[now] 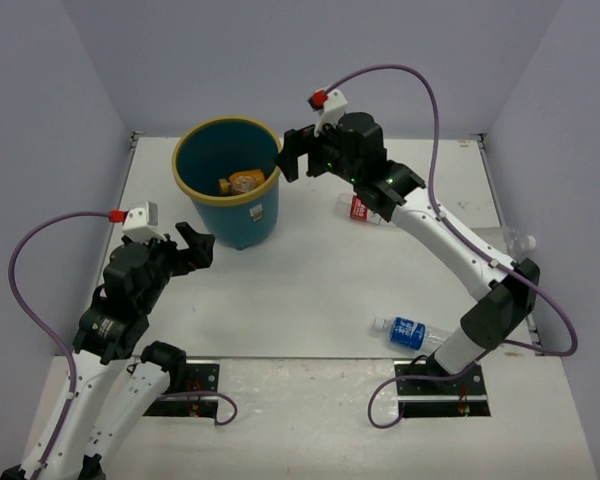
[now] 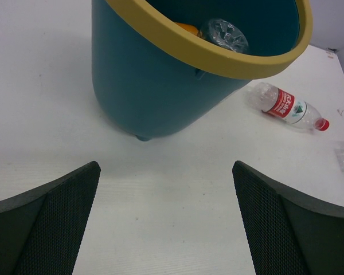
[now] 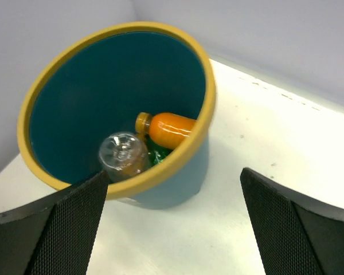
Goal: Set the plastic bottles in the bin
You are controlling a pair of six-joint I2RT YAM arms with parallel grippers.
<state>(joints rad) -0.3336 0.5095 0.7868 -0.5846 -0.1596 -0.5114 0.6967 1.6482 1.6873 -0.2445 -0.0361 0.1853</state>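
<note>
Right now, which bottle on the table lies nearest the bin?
The red-labelled bottle, just right of the bin; the blue-labelled bottle and the clear bottle lie farther out to the right.

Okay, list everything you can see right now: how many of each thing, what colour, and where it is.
Round teal-blue plastic bin with yellow rim: one, upright, far left-centre of the table.
Orange plastic bottle: one, orange, lying inside the bin.
Unlabelled clear plastic bottle: one, clear, inside the bin beside the orange one.
Green plastic bottle: one, green, in the bin, mostly hidden.
Red-labelled clear bottle: one, lying right of the bin, partly under the right arm.
Blue-labelled clear bottle: one, lying by the right arm's base.
Plain clear bottle: one, at the table's right edge.
White table: one.
Left gripper: open, empty, near the bin's near-left side.
Right gripper: open, empty, at the bin's rim.
</note>
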